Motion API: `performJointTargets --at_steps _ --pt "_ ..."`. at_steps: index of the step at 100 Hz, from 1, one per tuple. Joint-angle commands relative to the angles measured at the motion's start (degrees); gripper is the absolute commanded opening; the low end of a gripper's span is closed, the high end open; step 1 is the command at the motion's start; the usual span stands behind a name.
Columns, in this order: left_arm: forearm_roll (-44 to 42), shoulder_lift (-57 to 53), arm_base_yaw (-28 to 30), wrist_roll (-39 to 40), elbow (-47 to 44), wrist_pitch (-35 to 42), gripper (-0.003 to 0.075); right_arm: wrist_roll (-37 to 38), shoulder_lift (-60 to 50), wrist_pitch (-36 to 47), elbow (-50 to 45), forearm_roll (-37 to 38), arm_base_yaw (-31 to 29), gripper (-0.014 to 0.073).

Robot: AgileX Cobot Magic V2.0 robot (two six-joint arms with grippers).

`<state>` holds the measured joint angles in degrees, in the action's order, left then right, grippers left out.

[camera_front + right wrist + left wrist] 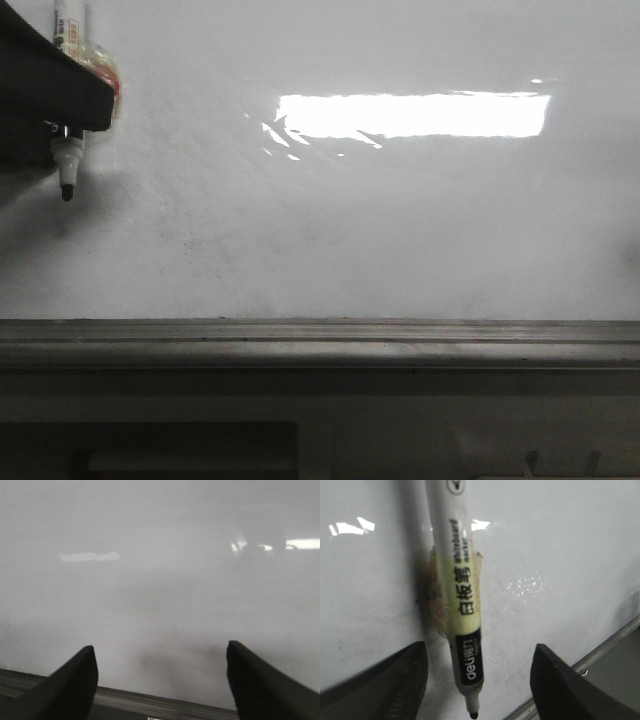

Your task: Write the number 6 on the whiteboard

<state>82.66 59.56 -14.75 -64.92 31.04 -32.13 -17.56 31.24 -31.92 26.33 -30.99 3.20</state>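
Whiteboard bare across its middle and right, grey rail along its lower edge. Left tool fingers apart, taped marker fixed between; right tool spread, holding nothing.

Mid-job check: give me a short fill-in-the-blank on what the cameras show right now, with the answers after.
1. The marker sits at the left end effector, its cap ____.
2. In the front view, the marker tip points ____.
3. The whiteboard carries ____ written strokes.
4. The right end effector holds ____, its fingers spread apart.

Missing words: off; down; no; nothing
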Motion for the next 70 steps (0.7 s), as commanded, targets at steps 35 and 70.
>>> performJointTargets --at_steps 35,70 --pt "2.58 -0.26 -0.44 -4.69 2.27 0.04 -0.0020 -0.67 0.56 4.79 2.14 -1.26 -0.33 0.0488" --pt "-4.23 -3.25 -1.36 -8.02 4.26 -10.51 -0.0020 -15.43 6.89 -6.57 8.35 -14.02 2.18 0.0488"
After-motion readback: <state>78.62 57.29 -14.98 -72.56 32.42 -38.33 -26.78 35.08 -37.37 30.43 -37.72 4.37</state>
